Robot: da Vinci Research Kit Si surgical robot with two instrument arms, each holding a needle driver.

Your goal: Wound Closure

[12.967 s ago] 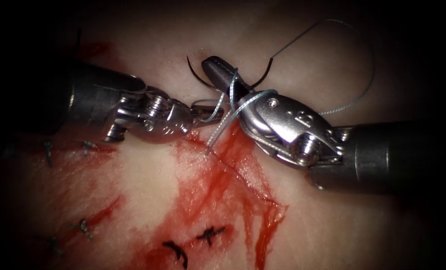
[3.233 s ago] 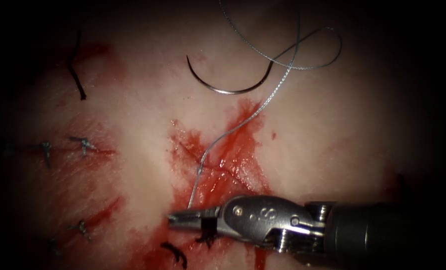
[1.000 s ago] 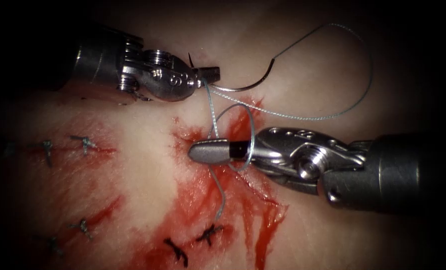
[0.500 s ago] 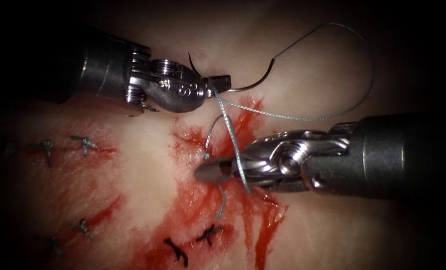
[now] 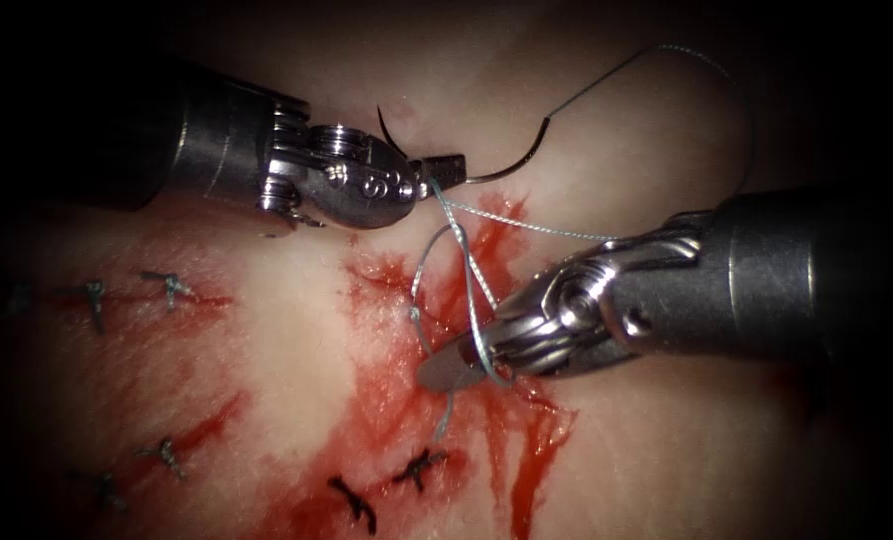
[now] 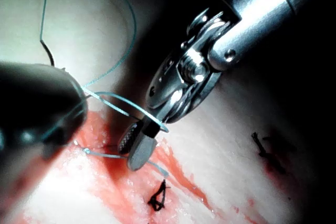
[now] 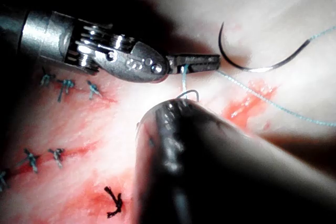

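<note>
My left tool [image 5: 446, 170] comes in from the upper left, above the cut [image 5: 436, 320], with its jaws shut on the thread [image 5: 466, 270]; the right wrist view shows the same hold [image 7: 195, 62]. From there the thread runs down and loops around my right tool [image 5: 444, 372], whose tip points down-left over the cut. Its jaws [image 6: 135, 148] stand slightly apart and hold nothing. The curved needle [image 5: 496, 172] lies free on the tissue behind the left tool, not in the tissue. A short thread tail [image 5: 443, 418] lies below the right tool's tip.
Red fluid [image 5: 526, 440] spreads around the cut. Dark finished stitches [image 5: 421, 465] sit below it, and several more [image 5: 171, 290] lie on the left. A wide arc of thread [image 5: 666, 48] trails from the needle's end toward the upper right.
My right tool has tilted and dropped its tip down toward the thread tail, with the loop still around it. The left tool has edged slightly right, keeping its hold on the thread.
</note>
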